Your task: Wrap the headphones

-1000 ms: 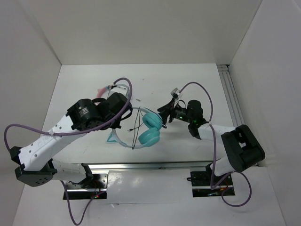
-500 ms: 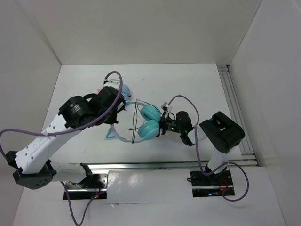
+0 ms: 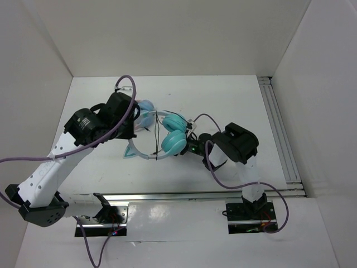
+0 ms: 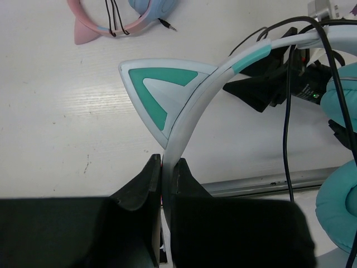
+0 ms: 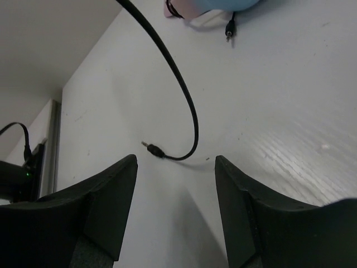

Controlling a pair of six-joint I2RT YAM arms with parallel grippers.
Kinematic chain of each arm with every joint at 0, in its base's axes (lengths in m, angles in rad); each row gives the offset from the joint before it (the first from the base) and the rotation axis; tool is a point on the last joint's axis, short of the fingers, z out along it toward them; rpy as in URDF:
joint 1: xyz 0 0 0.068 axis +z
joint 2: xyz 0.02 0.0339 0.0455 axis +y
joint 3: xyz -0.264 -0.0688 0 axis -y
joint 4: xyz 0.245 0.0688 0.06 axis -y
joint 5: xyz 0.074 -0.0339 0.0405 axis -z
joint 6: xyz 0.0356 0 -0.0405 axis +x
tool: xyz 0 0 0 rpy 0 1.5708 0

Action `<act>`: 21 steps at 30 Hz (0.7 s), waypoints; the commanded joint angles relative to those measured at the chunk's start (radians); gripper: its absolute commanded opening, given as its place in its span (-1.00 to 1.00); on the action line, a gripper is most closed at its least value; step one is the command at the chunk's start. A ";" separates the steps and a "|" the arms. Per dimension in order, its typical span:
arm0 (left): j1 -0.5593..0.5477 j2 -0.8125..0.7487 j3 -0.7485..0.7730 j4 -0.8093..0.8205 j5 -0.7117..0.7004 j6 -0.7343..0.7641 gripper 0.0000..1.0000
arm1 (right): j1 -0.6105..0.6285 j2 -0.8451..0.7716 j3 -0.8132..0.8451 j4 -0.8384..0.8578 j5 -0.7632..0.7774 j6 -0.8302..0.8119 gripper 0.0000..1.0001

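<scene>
left gripper (image 4: 166,167): clamped on teal headband (image 4: 192,100)
right gripper (image 5: 175,184): jaws apart, empty; has swung in beside earcups (image 3: 174,143)
cable plug (image 5: 152,148): loose on table, wrapping already under way

Lab test cell; white partition walls (image 3: 167,33); white table (image 3: 223,100); aluminium mounting rail (image 3: 167,196).

A white table (image 3: 234,95) sits between plain white walls (image 3: 167,33), evenly lit.
</scene>
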 commanded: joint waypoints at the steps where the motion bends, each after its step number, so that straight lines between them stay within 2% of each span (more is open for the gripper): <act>1: 0.026 -0.044 0.014 0.106 0.063 0.007 -1.00 | 0.018 0.123 0.008 0.294 0.036 0.083 0.31; 2: 0.037 -0.044 0.005 0.106 0.063 0.018 -1.00 | 0.018 0.133 0.008 0.295 0.047 0.094 0.31; 7: 0.069 -0.063 -0.029 0.135 0.106 0.018 -1.00 | 0.051 0.190 0.094 0.261 0.071 0.114 0.02; 14: 0.110 -0.073 -0.066 0.167 0.146 0.038 -1.00 | 0.092 0.190 0.159 0.101 0.104 0.094 -0.06; 15: 0.119 -0.084 -0.076 0.176 0.146 0.038 -1.00 | 0.092 0.181 0.159 0.077 0.114 0.094 -0.19; 16: 0.119 -0.084 -0.076 0.176 0.146 0.038 -1.00 | 0.092 0.181 0.159 0.068 0.115 0.094 -0.56; 18: 0.132 -0.095 -0.076 0.176 0.131 0.038 -1.00 | 0.092 0.181 0.159 0.057 0.125 0.094 -0.93; 19: 0.144 -0.095 -0.087 0.176 0.131 0.038 -1.00 | 0.092 0.169 0.148 0.057 0.141 0.094 -1.00; 21: 0.153 -0.107 -0.087 0.187 0.096 0.022 -1.00 | 0.092 0.146 0.105 0.057 0.159 0.103 -1.00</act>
